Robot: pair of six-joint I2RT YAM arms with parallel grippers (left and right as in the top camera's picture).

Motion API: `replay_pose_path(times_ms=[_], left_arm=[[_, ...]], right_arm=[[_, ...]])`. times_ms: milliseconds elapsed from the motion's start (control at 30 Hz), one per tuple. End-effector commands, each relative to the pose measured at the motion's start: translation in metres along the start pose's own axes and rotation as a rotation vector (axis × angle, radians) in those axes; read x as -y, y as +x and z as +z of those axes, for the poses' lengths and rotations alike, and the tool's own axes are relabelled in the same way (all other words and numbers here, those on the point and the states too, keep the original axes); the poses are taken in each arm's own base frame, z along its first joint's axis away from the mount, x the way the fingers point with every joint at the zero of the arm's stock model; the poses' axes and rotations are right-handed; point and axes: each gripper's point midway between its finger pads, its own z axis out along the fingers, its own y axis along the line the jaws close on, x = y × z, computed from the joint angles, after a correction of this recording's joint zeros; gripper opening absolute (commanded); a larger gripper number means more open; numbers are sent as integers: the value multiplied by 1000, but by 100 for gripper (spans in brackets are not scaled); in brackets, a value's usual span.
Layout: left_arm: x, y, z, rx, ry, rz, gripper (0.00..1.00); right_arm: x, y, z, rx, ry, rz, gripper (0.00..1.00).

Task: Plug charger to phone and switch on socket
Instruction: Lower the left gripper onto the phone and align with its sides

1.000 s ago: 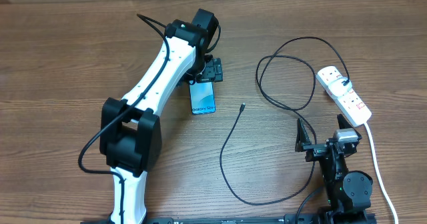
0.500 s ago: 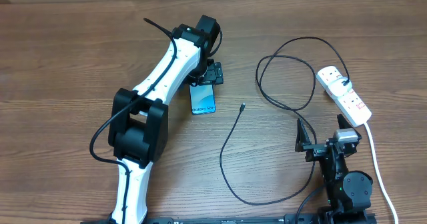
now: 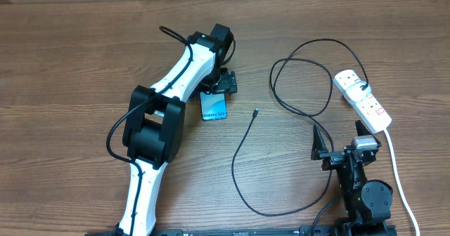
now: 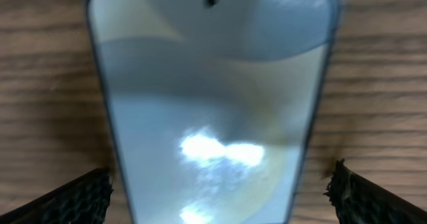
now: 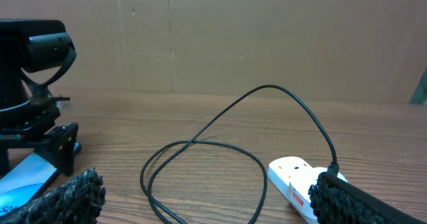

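- Worktop (image 3: pixel 63 60): brown wood-grain surface, matt, grain running side to side; fills nearly the whole overhead view.
- Wall (image 5: pixel 267 31): plain tan board behind the worktop's far edge, with one faint vertical seam.
- Light: even, soft; shadows faint.

1. On the phone (image 3: pixel 214 106), you can just make out "Galaxy S24" in small dark print, at the screen end facing the near edge of the table (image 3: pixel 70 53) (overhead view only; the left wrist view is mostly glare).
2. On the socket (image 5: pixel 297 181), the red marks are too small for you to read.
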Motion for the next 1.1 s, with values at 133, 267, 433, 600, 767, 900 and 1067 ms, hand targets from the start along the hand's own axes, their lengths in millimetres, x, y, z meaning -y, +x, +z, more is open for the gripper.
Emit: replay_pose_path(times_ms=[133, 267, 433, 600, 767, 900, 1067], left_arm=[[9, -1, 3, 2, 34, 27, 100], [0, 5, 10, -10, -5, 26, 100], [-9, 8, 14, -14, -47, 26, 100], [-16, 9, 13, -12, -90, 29, 100], [-17, 10, 13, -17, -94, 32, 99], [-20, 8, 13, -5, -112, 37, 98], [-21, 8, 13, -8, -114, 36, 100]], right_arm=[[1, 2, 0, 5, 3, 3, 100], [1, 2, 0, 5, 3, 2, 100], [1, 2, 0, 5, 3, 2, 100], [1, 2, 0, 5, 3, 3, 100], [1, 2, 0, 5, 3, 2, 100], [1, 2, 0, 5, 3, 2, 100], [1, 2, 0, 5, 3, 3, 100]])
